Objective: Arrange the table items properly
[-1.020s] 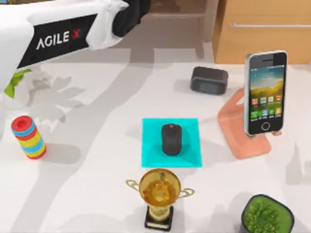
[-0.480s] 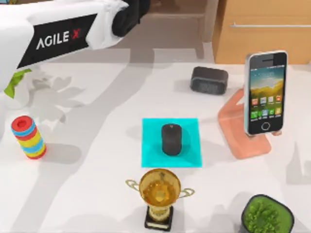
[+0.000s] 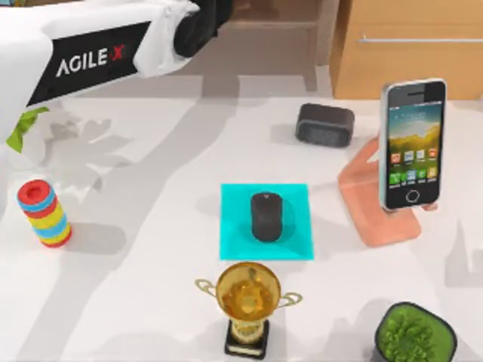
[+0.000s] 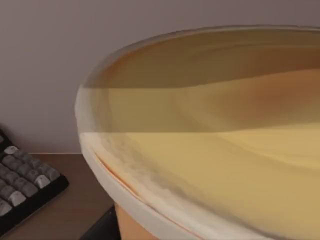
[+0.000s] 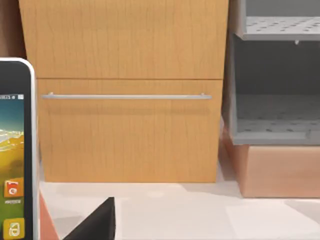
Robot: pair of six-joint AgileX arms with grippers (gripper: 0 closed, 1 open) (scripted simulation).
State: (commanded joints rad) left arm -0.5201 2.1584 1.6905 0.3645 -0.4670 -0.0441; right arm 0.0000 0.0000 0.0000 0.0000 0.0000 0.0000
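Observation:
A small black mouse (image 3: 266, 216) lies in the middle of a cyan mat (image 3: 234, 241) at the table's centre. At the right, the smartphone (image 3: 412, 143) leans upright on a salmon stand (image 3: 373, 211); its right edge also fills the side of the right wrist view as the phone (image 5: 15, 150). The orange cup (image 4: 210, 165) with its creamy top sits very close under the left wrist camera, over a brown surface. My left arm reaches across the top left, and its dark gripper (image 3: 204, 23) hangs beyond the table's far edge.
A gold trophy (image 3: 247, 302) stands in front of the mat. Stacked coloured rings (image 3: 44, 213) are at the left and a green plant pot (image 3: 413, 335) at the front right. A black speaker (image 3: 324, 124) sits behind the mat. A keyboard (image 4: 25, 180) lies near the cup. A wooden cabinet (image 5: 130, 100) stands behind the table.

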